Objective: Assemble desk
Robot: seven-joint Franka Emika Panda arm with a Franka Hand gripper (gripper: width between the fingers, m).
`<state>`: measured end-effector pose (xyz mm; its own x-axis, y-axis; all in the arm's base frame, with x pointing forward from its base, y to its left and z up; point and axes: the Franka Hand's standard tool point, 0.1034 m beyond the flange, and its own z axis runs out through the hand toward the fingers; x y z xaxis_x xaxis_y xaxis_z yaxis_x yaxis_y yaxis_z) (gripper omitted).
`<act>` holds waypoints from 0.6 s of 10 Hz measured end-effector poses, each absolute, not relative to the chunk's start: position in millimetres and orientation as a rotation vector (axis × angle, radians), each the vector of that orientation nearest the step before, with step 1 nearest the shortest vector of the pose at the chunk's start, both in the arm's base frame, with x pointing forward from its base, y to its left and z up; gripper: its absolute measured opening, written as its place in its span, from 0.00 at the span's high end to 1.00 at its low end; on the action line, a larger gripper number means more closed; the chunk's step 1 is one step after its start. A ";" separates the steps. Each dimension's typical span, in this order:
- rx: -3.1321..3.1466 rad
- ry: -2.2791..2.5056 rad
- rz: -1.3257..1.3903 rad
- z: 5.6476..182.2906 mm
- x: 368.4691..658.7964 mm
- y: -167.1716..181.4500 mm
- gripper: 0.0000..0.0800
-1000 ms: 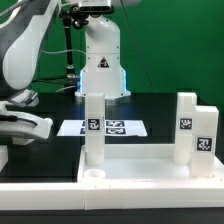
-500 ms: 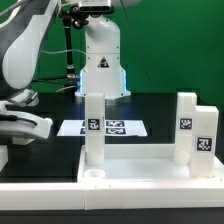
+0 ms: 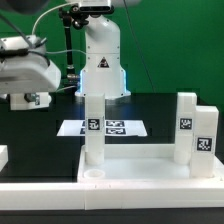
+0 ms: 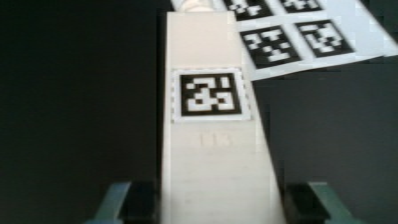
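Left of the marker board [image 4: 294, 40], gripper [image 4: 217, 205] clamps a tagged leg [image 4: 214, 110]; carrying step, judged; next move needs alignment over a free tabletop [image 3: 135, 165] corner socket.

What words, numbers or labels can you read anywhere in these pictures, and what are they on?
No readable words or numbers anywhere.
Upright leg: a black-and-white square tag, a pattern, no text.
Two legs at the exterior view's right: the same kind of tags, no text.
Marker board: pattern tags only.
Leg between the gripper fingers: one pattern tag, no text.
Robot base: a small lit mark, too blurred to read.
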<state>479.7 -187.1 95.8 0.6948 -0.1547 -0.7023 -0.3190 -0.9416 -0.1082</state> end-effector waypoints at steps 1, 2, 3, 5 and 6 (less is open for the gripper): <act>-2.757 0.381 0.957 96.7 487.4 -189.2 0.64; -2.806 0.386 0.856 98.9 488.5 -189.8 0.64; -2.870 0.357 0.735 113.5 502.3 -187.1 0.64; -2.935 0.332 0.325 171.1 556.3 -173.1 0.64; -2.953 0.338 0.223 188.5 565.0 -170.9 0.64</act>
